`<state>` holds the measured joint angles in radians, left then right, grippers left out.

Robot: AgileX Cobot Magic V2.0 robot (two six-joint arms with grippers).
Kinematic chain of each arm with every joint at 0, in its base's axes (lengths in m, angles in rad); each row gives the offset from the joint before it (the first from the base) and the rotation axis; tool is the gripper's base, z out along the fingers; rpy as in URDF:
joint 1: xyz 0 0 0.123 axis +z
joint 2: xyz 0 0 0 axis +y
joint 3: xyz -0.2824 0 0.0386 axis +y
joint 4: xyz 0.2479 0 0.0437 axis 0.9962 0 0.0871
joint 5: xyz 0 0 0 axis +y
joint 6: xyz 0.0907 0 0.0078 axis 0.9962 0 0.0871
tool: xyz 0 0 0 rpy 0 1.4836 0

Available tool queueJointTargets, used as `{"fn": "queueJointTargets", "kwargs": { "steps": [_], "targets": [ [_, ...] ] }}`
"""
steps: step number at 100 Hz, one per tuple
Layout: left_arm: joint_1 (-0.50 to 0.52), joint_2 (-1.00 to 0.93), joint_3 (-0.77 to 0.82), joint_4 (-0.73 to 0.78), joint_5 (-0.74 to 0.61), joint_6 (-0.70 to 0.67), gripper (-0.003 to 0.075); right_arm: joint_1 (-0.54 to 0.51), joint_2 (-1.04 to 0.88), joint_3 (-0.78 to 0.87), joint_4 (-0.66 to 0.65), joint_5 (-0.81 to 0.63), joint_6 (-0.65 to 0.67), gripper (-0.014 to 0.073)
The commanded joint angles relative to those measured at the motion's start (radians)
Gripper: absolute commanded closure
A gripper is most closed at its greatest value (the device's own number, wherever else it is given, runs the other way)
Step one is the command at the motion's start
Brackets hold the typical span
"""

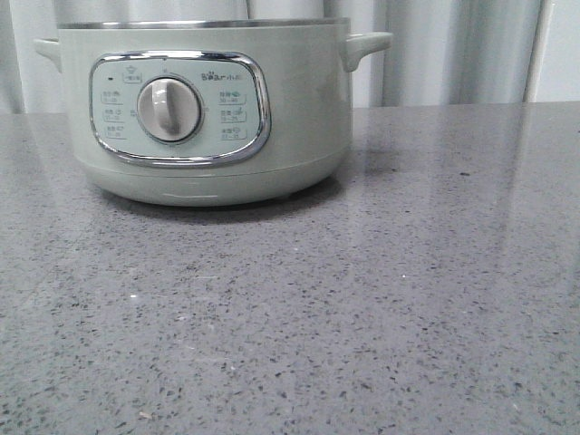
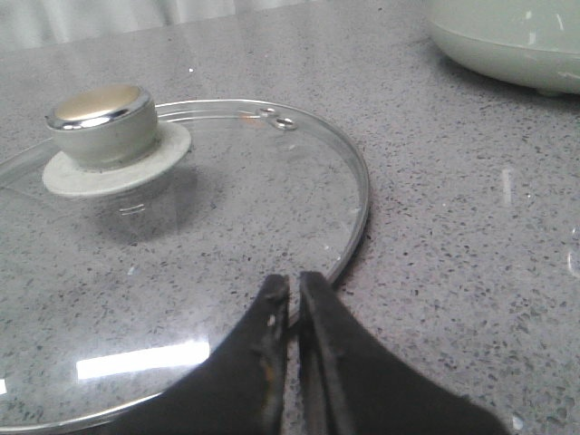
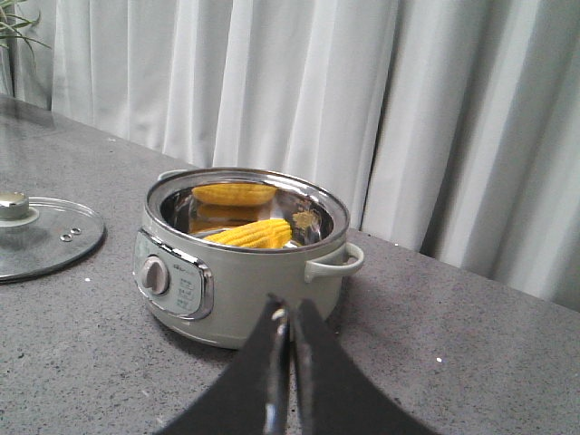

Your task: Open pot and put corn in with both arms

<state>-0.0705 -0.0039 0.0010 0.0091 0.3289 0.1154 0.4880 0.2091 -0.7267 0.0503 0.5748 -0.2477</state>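
Countertop point(image 1: 362, 299) grey speckled stone; white curtains point(image 3: 299, 100) behind; both tools pinched together, empty.

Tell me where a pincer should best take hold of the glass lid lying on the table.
Probably the knob of the glass lid, from straight above. The lid lies flat on the table, so its thin rim gives little purchase, while the knob stands upright, clear of the glass.

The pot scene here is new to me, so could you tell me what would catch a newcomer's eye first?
The pale-green pot dominates, standing open on the grey speckled counter, its dial facing the front camera. The right wrist view shows the bright yellow corn inside it, mirrored in the shiny inner wall. The glass lid lies flat on the counter beside the pot, knob up, with the shut left gripper at its rim.
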Motion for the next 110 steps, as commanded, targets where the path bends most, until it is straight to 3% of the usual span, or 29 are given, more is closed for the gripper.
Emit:
{"fn": "queueJointTargets", "kwargs": {
  "steps": [1,40,46,63,72,94,110],
  "targets": [
    [0.001,-0.034,0.007,-0.001,-0.036,-0.008,0.0741,-0.001,0.014,-0.021,-0.005,-0.076,-0.011,0.0649],
    [0.001,-0.034,0.007,-0.001,-0.036,-0.008,0.0741,-0.001,0.003,-0.021,-0.005,-0.074,-0.011,0.0649],
    [0.001,-0.034,0.007,-0.001,-0.036,-0.008,0.0741,-0.009,0.003,-0.016,-0.05,-0.076,-0.011,0.0649],
    [0.001,-0.034,0.007,-0.001,-0.036,-0.008,0.0741,-0.114,0.001,0.066,-0.114,-0.127,-0.011,0.0649],
    [0.001,-0.034,0.007,-0.001,-0.036,-0.008,0.0741,-0.187,0.001,0.173,-0.101,-0.257,-0.011,0.0649],
    [0.001,-0.034,0.007,-0.001,-0.036,-0.008,0.0741,-0.324,0.001,0.572,-0.028,-0.814,-0.011,0.065],
    [0.001,-0.034,0.007,-0.001,-0.036,-0.008,0.0741,-0.361,-0.084,0.72,-0.009,-0.823,-0.011,0.0649]
  ]
}}
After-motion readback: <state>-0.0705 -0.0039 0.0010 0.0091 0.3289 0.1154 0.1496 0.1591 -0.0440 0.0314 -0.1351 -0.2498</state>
